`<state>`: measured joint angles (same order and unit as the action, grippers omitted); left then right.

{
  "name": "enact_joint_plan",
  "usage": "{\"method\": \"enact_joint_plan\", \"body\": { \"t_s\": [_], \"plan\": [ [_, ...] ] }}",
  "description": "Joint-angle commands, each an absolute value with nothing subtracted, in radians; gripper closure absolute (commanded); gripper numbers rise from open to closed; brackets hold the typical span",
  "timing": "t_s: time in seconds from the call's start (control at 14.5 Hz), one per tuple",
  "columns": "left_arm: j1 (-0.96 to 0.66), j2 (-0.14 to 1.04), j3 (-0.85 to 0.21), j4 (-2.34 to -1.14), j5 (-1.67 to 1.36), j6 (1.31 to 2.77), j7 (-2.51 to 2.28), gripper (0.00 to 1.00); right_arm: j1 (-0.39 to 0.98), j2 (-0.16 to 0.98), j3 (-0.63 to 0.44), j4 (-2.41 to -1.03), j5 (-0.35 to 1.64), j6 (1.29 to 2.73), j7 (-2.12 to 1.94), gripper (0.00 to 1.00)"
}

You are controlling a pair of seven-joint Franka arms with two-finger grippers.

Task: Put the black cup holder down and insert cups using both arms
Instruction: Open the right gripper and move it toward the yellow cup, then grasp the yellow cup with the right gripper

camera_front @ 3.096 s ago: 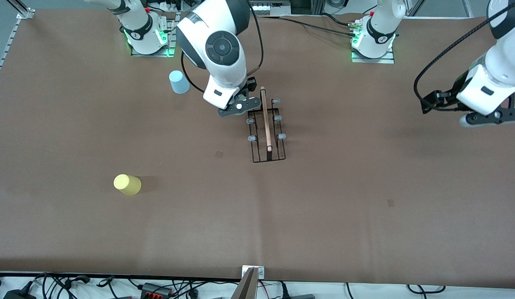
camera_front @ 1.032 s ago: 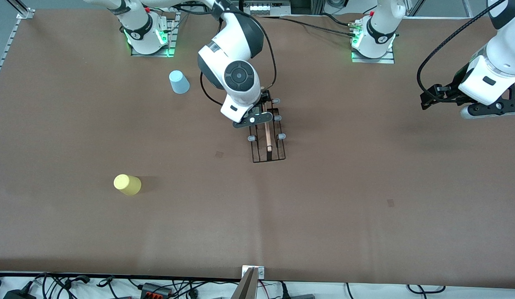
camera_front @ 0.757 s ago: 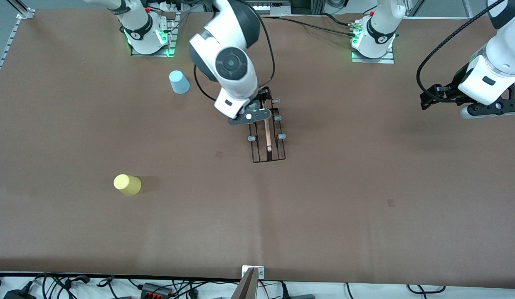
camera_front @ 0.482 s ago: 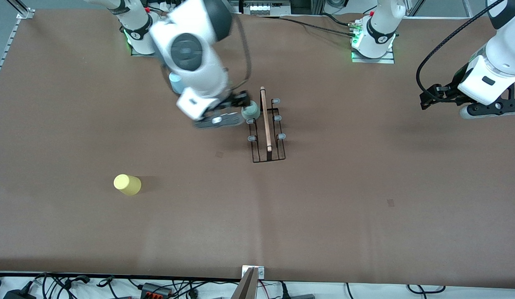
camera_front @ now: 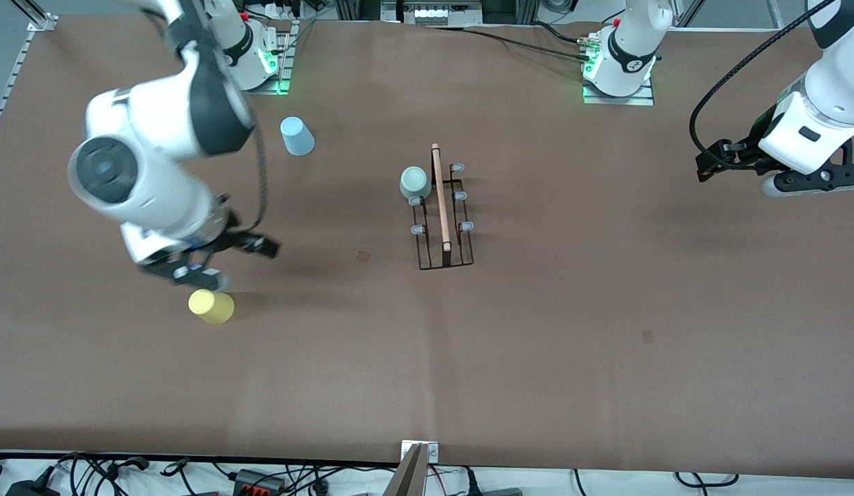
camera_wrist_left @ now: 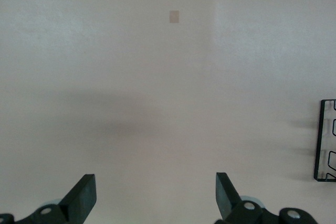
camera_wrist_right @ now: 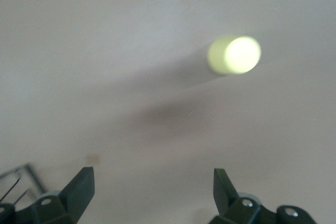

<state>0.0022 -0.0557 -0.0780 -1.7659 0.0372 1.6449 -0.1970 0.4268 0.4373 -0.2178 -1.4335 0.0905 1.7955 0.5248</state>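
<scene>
- On the brown worktop (camera_front: 537, 331), the black cup holder (camera_front: 443, 219) is standing mid-table, its wooden bar on top, pale green cup (camera_front: 415, 182) sitting on one peg.
- Right gripper (camera_front: 216, 265) is moving high toward the yellow cup (camera_front: 211, 306), fingers spread.
- Left gripper (camera_front: 806, 182) is waiting, fingers spread, empty.
- Light blue cup (camera_front: 297, 136) is standing near the right arm's base.

The brown table (camera_front: 537, 344) carries the black cup holder (camera_front: 444, 227) near its middle, the light blue cup (camera_front: 297, 136) upside down toward the right arm's base, and the yellow cup (camera_front: 211, 306) upside down, nearer the front camera at the right arm's end.
</scene>
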Motion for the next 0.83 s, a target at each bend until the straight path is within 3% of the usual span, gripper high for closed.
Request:
{"method": "enact_joint_plan", "body": {
  "t_s": [0.0,0.34,0.76],
  "plan": [
    [-0.002,-0.060,-0.074,-1.758,0.023,1.640,-0.183,0.00,0.355,0.497,-0.212,-1.431,0.074,1.879,0.470,0.00],
    [-0.005,-0.060,-0.074,-1.752,0.023,1.640,-0.184,0.00,0.227,0.604,-0.209,-1.428,0.087,2.064,0.227,0.00],
    [-0.005,-0.060,-0.074,-1.752,0.023,1.640,-0.181,0.00,0.216,0.739,-0.206,-1.393,0.084,2.079,0.109,0.00]
  ]
}}
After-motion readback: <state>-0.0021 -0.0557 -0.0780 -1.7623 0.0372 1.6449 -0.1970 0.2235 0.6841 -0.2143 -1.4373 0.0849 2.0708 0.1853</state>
